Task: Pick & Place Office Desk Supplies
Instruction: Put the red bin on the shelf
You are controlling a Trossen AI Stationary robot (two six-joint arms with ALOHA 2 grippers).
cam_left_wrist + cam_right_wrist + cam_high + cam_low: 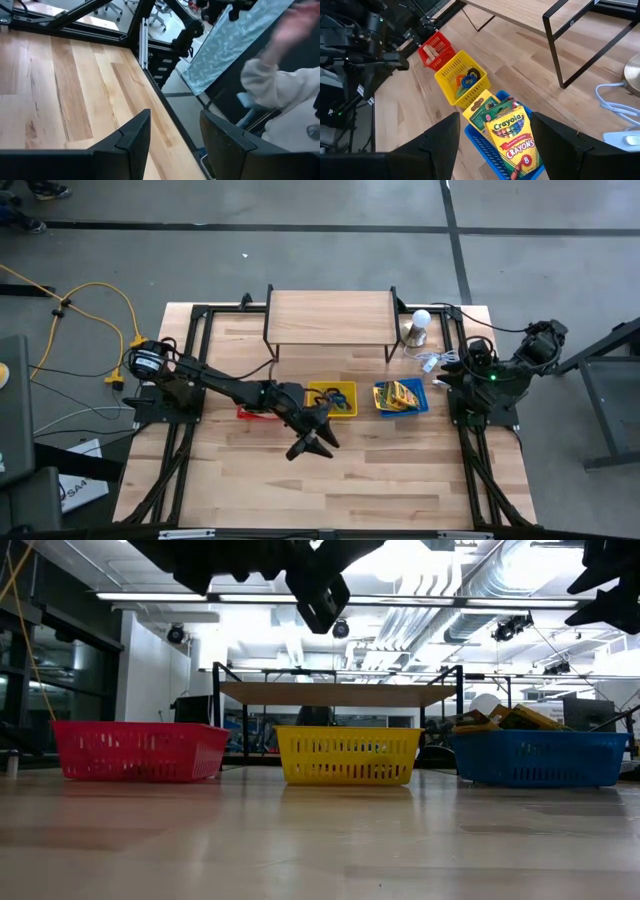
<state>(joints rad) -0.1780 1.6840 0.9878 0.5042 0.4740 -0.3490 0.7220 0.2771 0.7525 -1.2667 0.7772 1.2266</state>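
Three baskets stand in a row on the table below the shelf: a red basket (255, 412), a yellow basket (333, 398) and a blue basket (400, 397). In the right wrist view, yellow-and-green crayon boxes (512, 132) lie stacked in the blue basket. Coloured rings (466, 80) lie in the yellow basket, and tan blocks in the red one. My left gripper (314, 446) hangs open and empty above bare table, nearer than the yellow basket. My right gripper (497, 137) is open and empty, held back at the table's right edge and facing the blue basket.
A wooden shelf on a black frame (330, 320) stands at the far side. A white bulb on a metal base (419, 323) and a tangle of white wire (436, 362) lie beside the right arm (490, 375). A person's sleeve (280, 85) shows beyond the table's edge.
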